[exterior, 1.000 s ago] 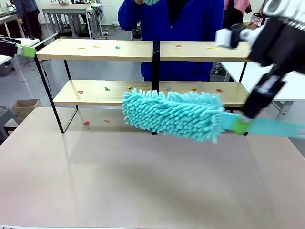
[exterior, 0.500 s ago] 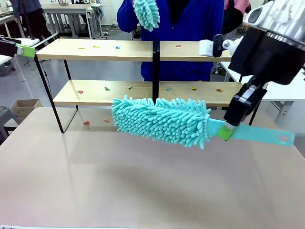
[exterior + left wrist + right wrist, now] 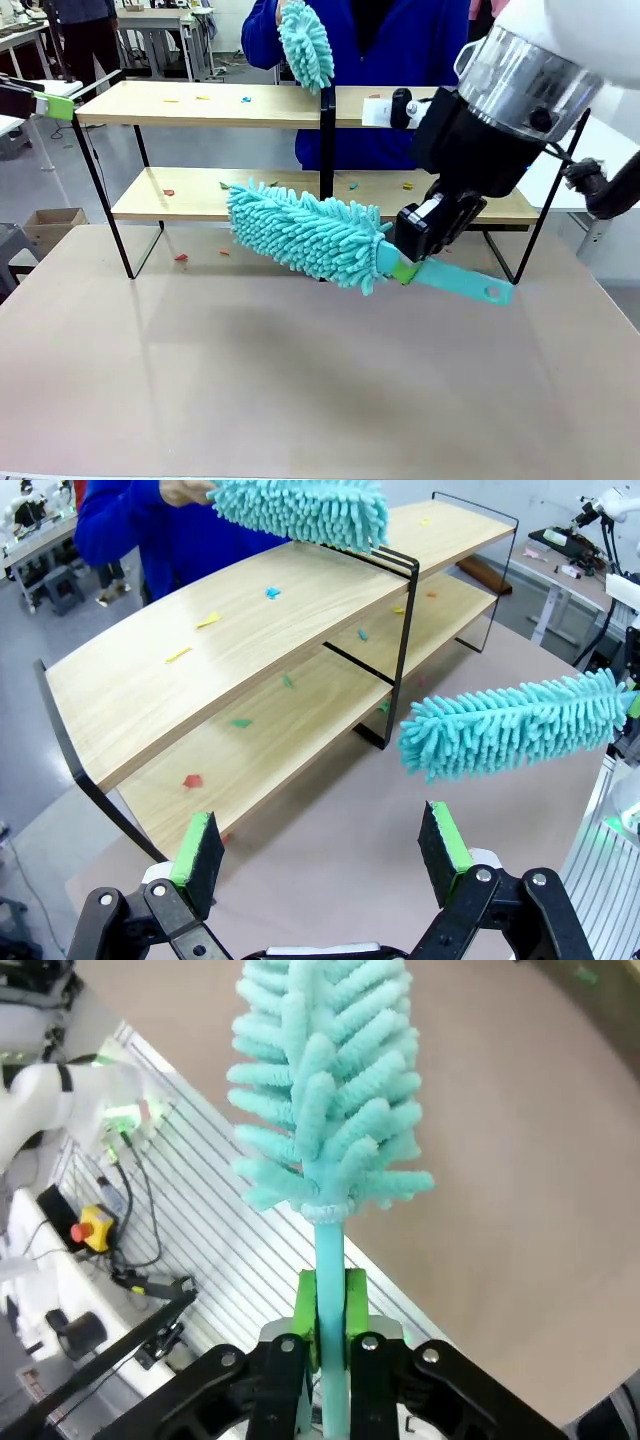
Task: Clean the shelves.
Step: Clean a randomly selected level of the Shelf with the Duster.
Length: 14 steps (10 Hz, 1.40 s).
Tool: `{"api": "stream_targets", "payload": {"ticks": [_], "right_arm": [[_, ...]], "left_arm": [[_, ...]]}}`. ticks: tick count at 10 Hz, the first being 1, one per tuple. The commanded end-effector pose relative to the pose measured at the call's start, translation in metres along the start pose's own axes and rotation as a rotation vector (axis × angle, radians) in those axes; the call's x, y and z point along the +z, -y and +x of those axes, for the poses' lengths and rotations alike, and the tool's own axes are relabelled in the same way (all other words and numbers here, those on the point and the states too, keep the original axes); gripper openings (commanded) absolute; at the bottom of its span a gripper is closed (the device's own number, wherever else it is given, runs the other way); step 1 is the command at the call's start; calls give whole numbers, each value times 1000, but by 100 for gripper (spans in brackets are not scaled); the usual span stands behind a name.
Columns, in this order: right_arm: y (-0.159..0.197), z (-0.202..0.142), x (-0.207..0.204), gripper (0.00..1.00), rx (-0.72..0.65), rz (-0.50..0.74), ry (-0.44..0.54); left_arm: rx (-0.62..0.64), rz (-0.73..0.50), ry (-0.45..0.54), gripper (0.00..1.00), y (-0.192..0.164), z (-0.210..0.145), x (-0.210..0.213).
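Front view: two-tier shelves, two dusters, both my claws.
Item one, beige table (image 3: 300, 380), under and in front of the shelves (image 3: 280, 108), which are two long light-wood boards in a thin black frame with a centre post. Item two, a person (image 3: 400, 40) in a blue top behind the shelves, holding a small teal duster (image 3: 305, 45) over the top board, just left of the centre post. Item three, my long teal duster (image 3: 300, 232), tilted, its fluffy head in front of the lower board. Item four, my right claw (image 3: 405, 268), clamped on that duster's handle, before the shelves' right half. Item five, my left claw (image 3: 320, 845), fingers apart with nothing between, near the shelves' left end. Item six, coloured scraps (image 3: 224, 185), scattered on both boards.
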State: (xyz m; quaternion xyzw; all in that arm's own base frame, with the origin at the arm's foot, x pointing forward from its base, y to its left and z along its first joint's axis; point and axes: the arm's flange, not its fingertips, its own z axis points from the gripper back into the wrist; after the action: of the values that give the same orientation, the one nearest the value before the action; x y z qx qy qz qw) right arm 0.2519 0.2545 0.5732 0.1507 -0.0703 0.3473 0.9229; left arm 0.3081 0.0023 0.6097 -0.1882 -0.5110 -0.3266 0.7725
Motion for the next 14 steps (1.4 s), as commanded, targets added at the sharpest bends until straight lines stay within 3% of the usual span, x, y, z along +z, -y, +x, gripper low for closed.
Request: {"api": "stream_targets", "payload": {"ticks": [1,6,8,11,14], "right_arm": [[22,-53,52,13,48,126,4],[45,-172,123,13,81,129,-56],[54,-195,132,13,80,141,47],[43,-152,111,13,61,74,25],[9,-52,51,13,22,-80,-9]], "left_arm": [[9,12,-4,100,6,-6,-1],[9,12,-4,100,6,-6,-1],[9,12,-4,100,6,-6,-1],[9,12,-4,100,6,-6,-1],[9,12,-4,100,6,-6,-1]]}}
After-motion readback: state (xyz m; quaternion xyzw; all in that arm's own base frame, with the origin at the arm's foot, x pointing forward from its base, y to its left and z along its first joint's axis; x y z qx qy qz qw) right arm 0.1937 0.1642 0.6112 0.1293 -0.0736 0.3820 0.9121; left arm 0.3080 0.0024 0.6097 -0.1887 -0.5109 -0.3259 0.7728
